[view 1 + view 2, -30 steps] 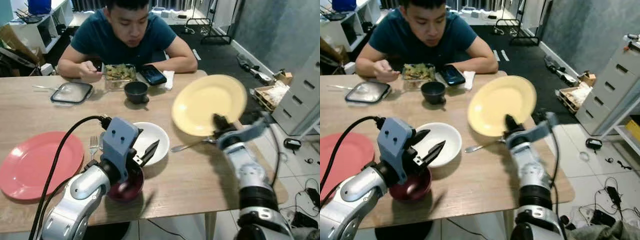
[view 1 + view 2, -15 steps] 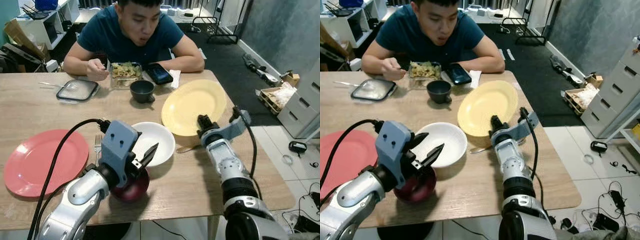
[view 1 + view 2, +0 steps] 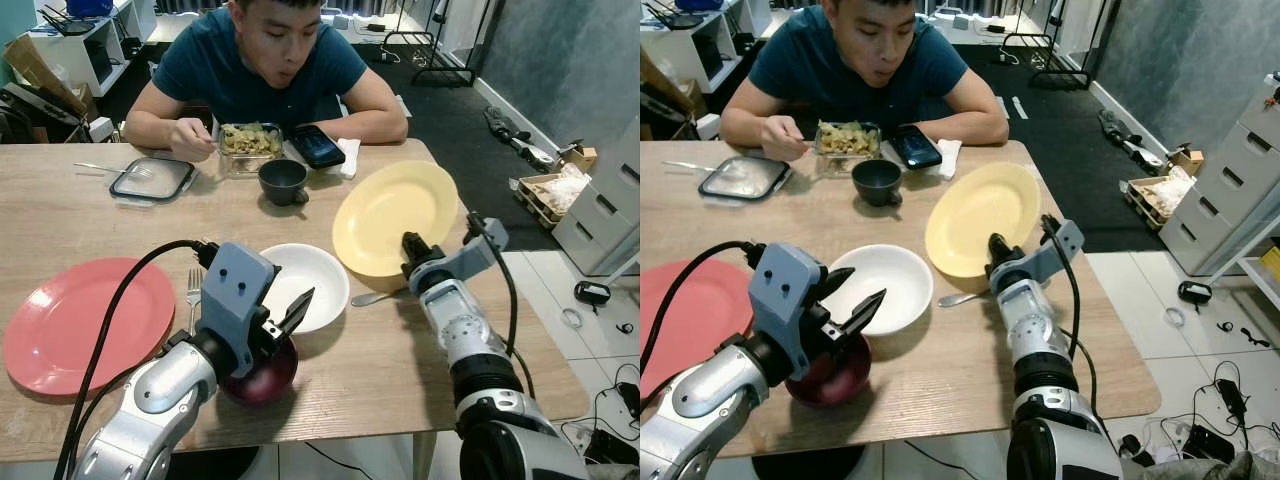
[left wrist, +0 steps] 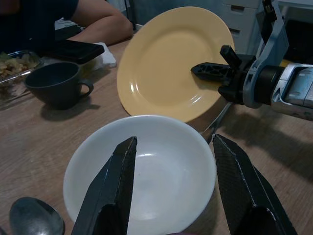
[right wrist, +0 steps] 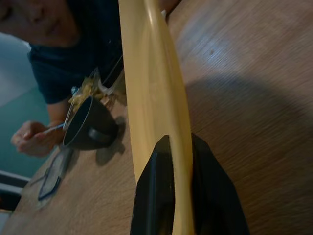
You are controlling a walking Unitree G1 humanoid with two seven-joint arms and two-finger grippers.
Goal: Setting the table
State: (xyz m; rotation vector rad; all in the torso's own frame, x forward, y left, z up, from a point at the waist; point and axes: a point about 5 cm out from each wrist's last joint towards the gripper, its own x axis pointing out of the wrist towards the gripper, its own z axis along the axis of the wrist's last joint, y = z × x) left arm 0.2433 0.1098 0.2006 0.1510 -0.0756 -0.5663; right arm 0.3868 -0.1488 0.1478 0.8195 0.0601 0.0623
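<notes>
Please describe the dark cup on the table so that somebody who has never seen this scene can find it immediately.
Start at the wooden table and go to its far edge, where a person sits eating. Directly in front of their glass food container, beside a black phone, stands the dark cup. It is the smallest, darkest vessel, with a side handle, unlike the white bowl and the yellow plate.

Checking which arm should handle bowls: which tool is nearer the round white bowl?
Left. The left tool hovers open directly over the round white bowl, above a dark red bowl. The right tool is off to the bowl's right, gripping the tilted yellow plate.
</notes>
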